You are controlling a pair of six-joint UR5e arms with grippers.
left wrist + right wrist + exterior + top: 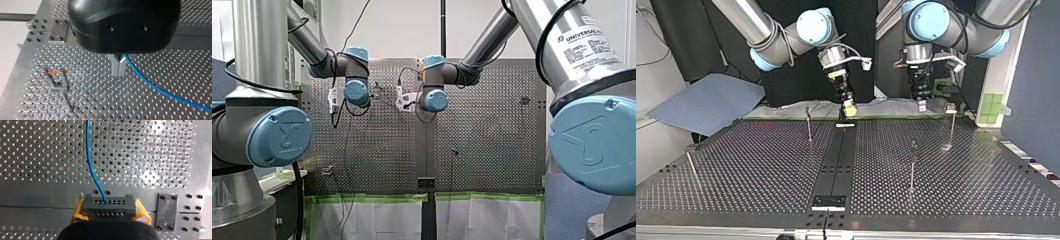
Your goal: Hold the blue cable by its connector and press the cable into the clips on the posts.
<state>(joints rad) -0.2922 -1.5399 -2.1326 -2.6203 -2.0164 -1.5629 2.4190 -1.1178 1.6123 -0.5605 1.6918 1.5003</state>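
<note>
Yellow pads (78, 211) on our right gripper (110, 213) squeeze the grey holed connector block (109, 204) of the thin blue cable (91, 167), above the holey metal table (37, 157). Our left gripper (119, 68) (metal fingers together) is beside that cable.

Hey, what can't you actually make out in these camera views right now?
The blue cable over the table: too thin to show in the top view.
Where it ends: cut off at the left wrist view's edge.
The clips on the posts: too small in the top view to see their shape.
</note>
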